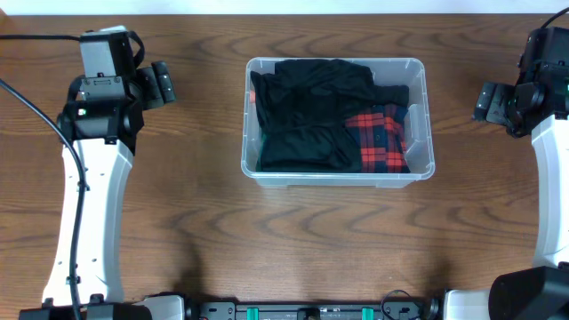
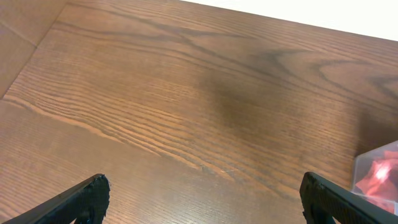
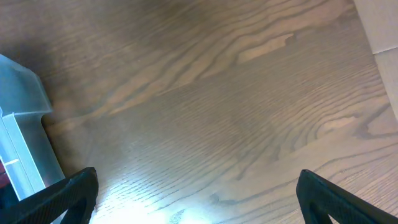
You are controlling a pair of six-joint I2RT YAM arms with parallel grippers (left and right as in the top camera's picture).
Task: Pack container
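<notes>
Two pincers are hanging wide open, empty: left pincer (image 1: 163,84) upper left, right pincer (image 1: 487,100) upper right | container (image 1: 338,179) is sitting mid-frame on tabletop (image 1: 267,249), holding black garment (image 1: 311,116), plaid garment (image 1: 382,140) | step: packing is likely finishing | next: fetching further items, none showing.

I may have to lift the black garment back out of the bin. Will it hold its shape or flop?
Probably floppy: the black garment lies crumpled in folds inside the clear container. It is likely light, since it looks like thin cloth. It lies against the red plaid cloth and seems to overlap it, so lifting it might drag that along.
</notes>
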